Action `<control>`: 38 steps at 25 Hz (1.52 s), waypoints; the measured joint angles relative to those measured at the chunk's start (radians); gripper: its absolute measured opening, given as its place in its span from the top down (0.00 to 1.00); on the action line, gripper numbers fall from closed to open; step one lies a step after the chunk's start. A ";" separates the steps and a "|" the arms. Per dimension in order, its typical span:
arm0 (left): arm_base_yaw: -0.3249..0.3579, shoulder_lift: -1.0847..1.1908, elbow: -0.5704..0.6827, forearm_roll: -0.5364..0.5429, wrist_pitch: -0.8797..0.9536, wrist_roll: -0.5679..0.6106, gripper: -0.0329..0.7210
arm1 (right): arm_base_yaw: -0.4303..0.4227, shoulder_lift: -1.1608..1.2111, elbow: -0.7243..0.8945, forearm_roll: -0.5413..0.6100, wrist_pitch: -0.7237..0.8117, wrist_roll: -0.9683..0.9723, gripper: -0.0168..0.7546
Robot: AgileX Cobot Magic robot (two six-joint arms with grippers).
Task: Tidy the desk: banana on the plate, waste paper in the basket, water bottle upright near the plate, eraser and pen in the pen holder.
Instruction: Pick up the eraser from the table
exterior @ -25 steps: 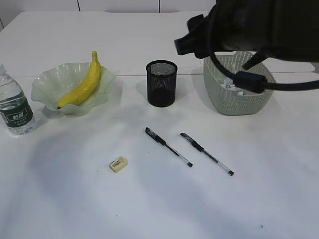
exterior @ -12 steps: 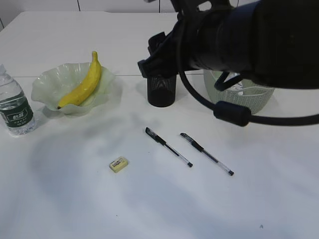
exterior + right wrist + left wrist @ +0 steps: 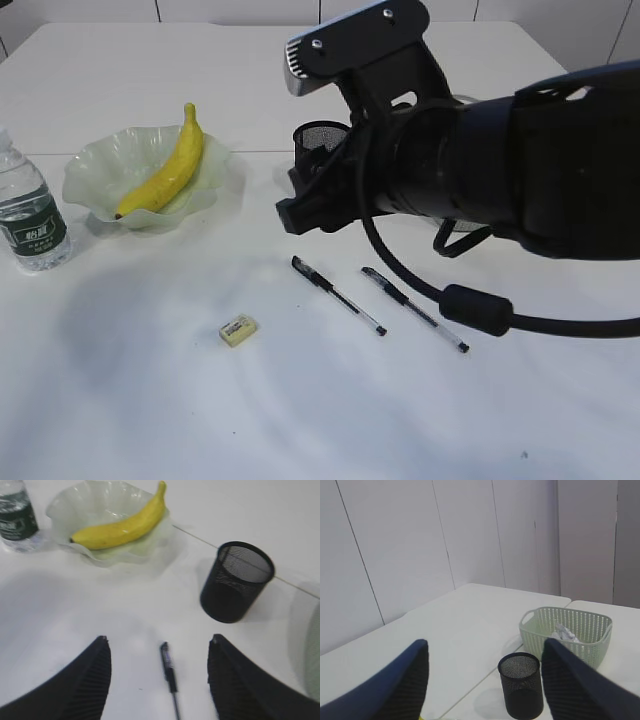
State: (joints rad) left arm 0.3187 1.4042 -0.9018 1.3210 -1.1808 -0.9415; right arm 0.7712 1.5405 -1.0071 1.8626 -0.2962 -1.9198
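The banana (image 3: 165, 170) lies in the pale green plate (image 3: 95, 170), with the water bottle (image 3: 30, 215) upright to its left. Two black pens (image 3: 338, 295) (image 3: 415, 310) and a yellow eraser (image 3: 237, 329) lie on the table. The black mesh pen holder (image 3: 318, 135) is partly hidden behind my right arm. My right gripper (image 3: 157, 640) is open and empty above the left pen (image 3: 170, 675), short of the holder (image 3: 237, 582). My left gripper (image 3: 482, 647) is open and empty, held high and facing the holder (image 3: 521, 685) and the basket (image 3: 540, 625) with the waste paper (image 3: 563, 631).
My right arm (image 3: 480, 180) fills the right middle of the exterior view and hides most of the basket. The table is white, with a seam running behind the holder. White wall panels stand beyond the table's far edge.
My right arm has swung left and forward from above the basket to above the pen holder and pens. The objects on the table have not moved.
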 joint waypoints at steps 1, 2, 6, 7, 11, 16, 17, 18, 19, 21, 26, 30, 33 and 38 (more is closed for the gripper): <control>0.000 0.000 0.000 0.002 0.000 0.000 0.30 | 0.000 0.000 0.000 0.000 0.034 0.028 0.38; 0.000 0.000 0.000 0.002 0.000 -0.001 0.30 | 0.000 0.000 0.000 -0.002 0.074 0.056 0.38; 0.000 -0.001 0.000 0.008 -0.002 -0.011 0.30 | 0.000 0.000 0.000 -0.011 0.208 0.137 0.38; 0.000 -0.001 0.000 0.008 -0.002 -0.013 0.30 | 0.000 0.000 0.000 -0.014 0.223 0.142 0.38; 0.000 -0.001 0.000 0.009 -0.002 -0.024 0.33 | 0.000 0.000 0.000 -0.018 0.235 0.152 0.38; 0.000 -0.001 0.000 0.021 -0.002 -0.024 0.38 | 0.000 0.000 0.000 -0.018 0.143 0.090 0.38; 0.000 -0.001 0.000 0.023 -0.002 -0.024 0.39 | 0.000 0.000 0.000 -0.018 0.115 0.072 0.38; 0.000 -0.001 0.000 0.026 -0.002 -0.024 0.39 | 0.000 0.000 0.000 -0.018 0.085 0.052 0.38; 0.000 -0.001 0.000 0.029 -0.002 -0.024 0.39 | 0.000 0.000 0.000 -0.018 0.060 0.036 0.38; 0.000 -0.001 0.000 0.033 -0.002 -0.024 0.39 | 0.000 0.000 0.000 -0.018 0.028 0.016 0.38; 0.000 -0.001 0.000 0.039 -0.002 -0.030 0.39 | 0.000 0.000 0.000 -0.013 -0.060 0.000 0.38; 0.000 -0.001 0.000 0.044 0.006 -0.034 0.40 | 0.000 0.000 0.000 -0.009 -0.098 -0.017 0.38; 0.000 -0.001 0.000 0.060 0.055 -0.072 0.41 | 0.000 0.000 0.002 -0.009 -0.114 -0.024 0.38; 0.000 -0.001 0.000 0.080 0.143 -0.152 0.41 | 0.006 -0.023 0.054 -0.008 -0.121 -0.028 0.38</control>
State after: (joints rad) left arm 0.3187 1.4034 -0.9018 1.4010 -1.0383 -1.0935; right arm 0.7769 1.5173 -0.9530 1.8545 -0.4172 -1.9474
